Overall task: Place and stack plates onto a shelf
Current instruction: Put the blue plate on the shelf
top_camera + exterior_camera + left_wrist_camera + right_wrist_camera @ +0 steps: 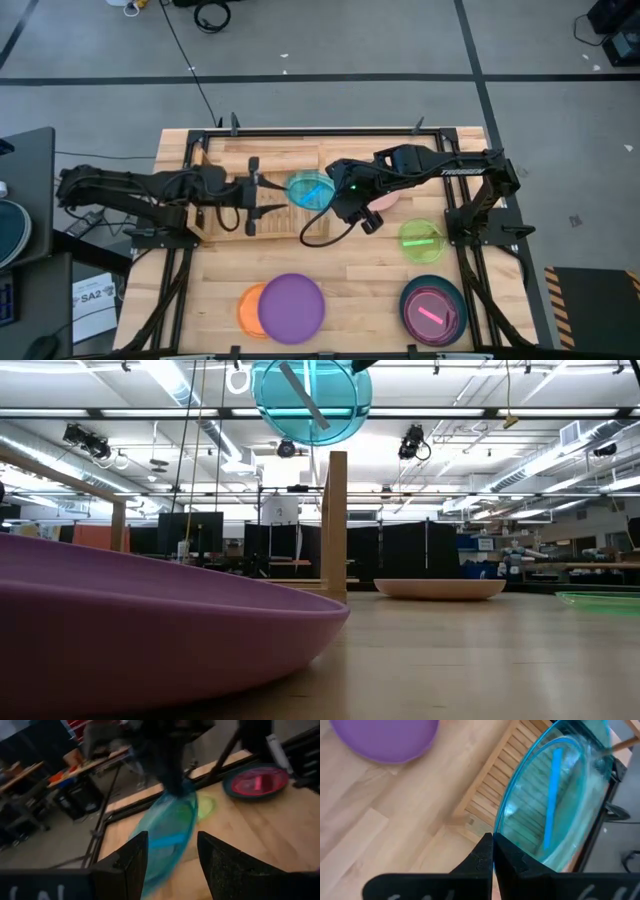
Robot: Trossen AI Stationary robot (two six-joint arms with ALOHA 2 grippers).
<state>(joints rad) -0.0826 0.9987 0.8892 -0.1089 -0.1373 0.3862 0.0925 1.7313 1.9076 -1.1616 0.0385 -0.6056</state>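
right gripper (492, 851) | arm reaching over light wooden slatted shelf (262, 215) | jaws clamped on rim of translucent blue round plastic plate (311, 189), held aloft | left gripper (171, 855) | above shelf, jaws wide, empty

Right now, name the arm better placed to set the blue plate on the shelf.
Right. The right gripper is shut on the blue plate, holding it above the shelf. The left gripper is open beside it, holding nothing.
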